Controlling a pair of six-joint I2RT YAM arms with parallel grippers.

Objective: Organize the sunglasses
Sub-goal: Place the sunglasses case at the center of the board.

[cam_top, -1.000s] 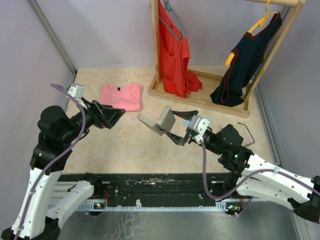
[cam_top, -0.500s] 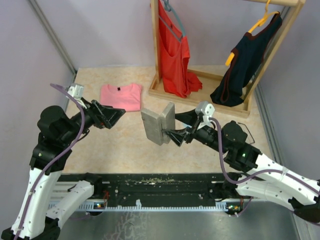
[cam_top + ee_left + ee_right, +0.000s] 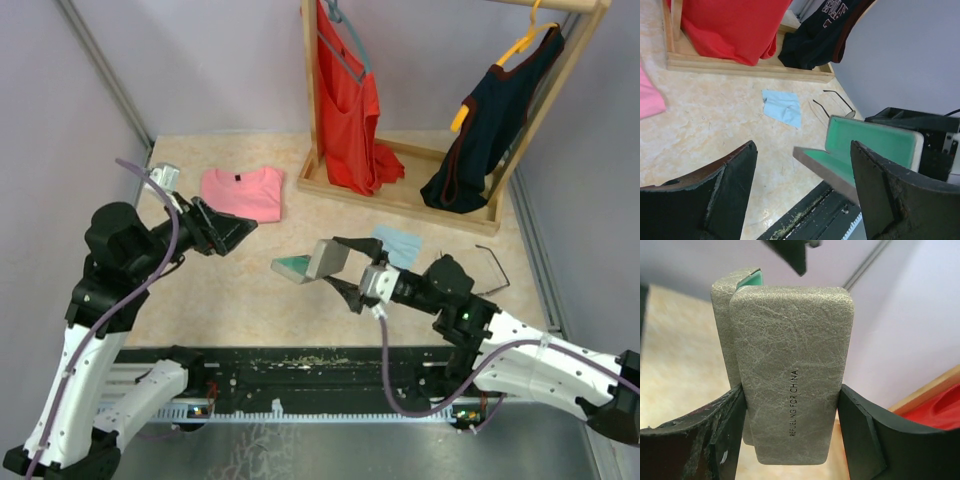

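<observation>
My right gripper (image 3: 337, 268) grips the open case (image 3: 320, 258); the left gripper (image 3: 238, 228) gapes empty (left of the case). I'm holding the case lining-up left of the sunglasses (image 3: 490, 268).

The sunglasses (image 3: 834, 104) lie right of the cloth (image 3: 397, 244), the case (image 3: 312, 262) left of both, the rack (image 3: 311, 100) behind

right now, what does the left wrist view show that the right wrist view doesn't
Only the left wrist view shows the sunglasses lying on the table, a little apart from the light blue cloth. Only the right wrist view shows the case from its grey textured outside, with printed lettering, clamped between the fingers of the right hand. Both views show the case open with its green lining, though the right wrist view catches only a sliver of that lining.
</observation>
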